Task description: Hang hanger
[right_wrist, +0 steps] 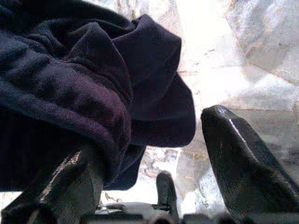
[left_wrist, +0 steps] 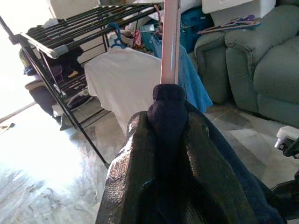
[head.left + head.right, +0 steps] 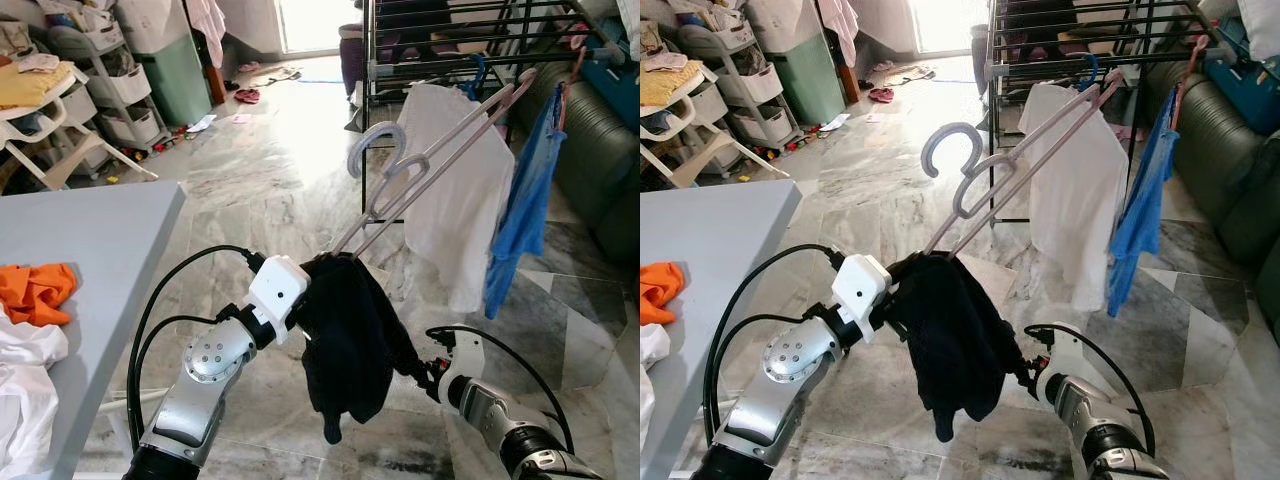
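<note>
A pale pink plastic hanger (image 3: 430, 165) slants up toward the black drying rack (image 3: 450, 25), its hook (image 3: 375, 145) in free air short of the rails. A dark navy garment (image 3: 350, 340) is draped over the hanger's low end. My left gripper (image 2: 167, 121) is shut on that end, pinching cloth and hanger bar together. My right gripper (image 3: 420, 370) is low at the garment's lower right side. It stands open, with a fold of the dark cloth (image 1: 93, 84) lying against one finger (image 1: 70, 182).
A white shirt (image 3: 455, 200) and a blue garment (image 3: 525, 215) hang from the rack. A green sofa (image 3: 600, 150) stands to the right. On the left is a grey table (image 3: 80, 240) with orange (image 3: 35, 290) and white (image 3: 20, 380) clothes. Marble floor lies between.
</note>
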Tool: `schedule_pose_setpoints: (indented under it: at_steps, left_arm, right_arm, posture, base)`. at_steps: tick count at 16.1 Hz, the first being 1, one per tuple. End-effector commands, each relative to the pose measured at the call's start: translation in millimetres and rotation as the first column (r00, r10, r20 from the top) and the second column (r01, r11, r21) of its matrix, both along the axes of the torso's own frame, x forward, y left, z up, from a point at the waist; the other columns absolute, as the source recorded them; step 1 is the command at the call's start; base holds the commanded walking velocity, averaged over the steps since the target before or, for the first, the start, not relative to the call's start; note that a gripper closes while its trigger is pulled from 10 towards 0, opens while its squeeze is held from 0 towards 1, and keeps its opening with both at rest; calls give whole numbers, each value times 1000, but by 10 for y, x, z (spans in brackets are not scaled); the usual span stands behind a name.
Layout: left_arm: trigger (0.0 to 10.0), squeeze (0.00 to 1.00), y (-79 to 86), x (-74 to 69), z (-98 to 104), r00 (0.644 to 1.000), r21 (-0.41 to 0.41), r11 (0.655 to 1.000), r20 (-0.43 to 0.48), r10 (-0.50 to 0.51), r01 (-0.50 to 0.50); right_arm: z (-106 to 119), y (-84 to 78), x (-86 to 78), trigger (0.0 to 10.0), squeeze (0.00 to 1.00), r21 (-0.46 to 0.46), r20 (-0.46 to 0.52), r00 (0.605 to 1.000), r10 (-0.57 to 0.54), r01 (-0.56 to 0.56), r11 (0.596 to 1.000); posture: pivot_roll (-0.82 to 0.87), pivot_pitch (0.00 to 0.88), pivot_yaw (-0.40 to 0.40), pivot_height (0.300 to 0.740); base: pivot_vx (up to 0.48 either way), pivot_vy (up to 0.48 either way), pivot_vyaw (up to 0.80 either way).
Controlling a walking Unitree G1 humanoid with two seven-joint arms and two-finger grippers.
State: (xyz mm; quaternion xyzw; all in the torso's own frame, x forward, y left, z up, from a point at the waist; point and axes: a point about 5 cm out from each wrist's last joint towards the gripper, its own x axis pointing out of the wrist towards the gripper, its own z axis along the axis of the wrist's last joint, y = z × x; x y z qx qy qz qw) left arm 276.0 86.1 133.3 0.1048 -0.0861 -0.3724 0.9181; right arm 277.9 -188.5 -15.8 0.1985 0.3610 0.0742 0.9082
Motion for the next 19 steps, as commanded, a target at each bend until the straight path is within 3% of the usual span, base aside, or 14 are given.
schedule_pose_setpoints:
  at_steps: [1,5,11,19]
  left_arm:
    - [0,0,28,27,165,998,-33,999,59,-1,3]
    - [0,0,39,44,187,998,-40,999,62,0,2]
    - [0,0,47,45,159,998,-33,999,56,0,2]
    - [0,0,122,-4,-16,1000,19,1000,29,13,-14]
  right_arm:
    - [-15,-8,-4,0,0,-1,-17,1000,-26,26,1000]
    - [-20,-228,-39,0,0,-54,-17,993,-117,116,992]
    - [75,-362,37,0,0,-49,30,980,-198,199,979]
    - [406,-872,172,0,0,-25,139,918,-370,377,926]
  posture:
    - [-99,0,94,740]
    - [-101,0,95,740]
    - [-101,0,96,740]
    - [-113,0,95,740]
  base:
    - [0,0,0]
    - [0,0,0]
    - [0,0,0]
    - [0,0,0]
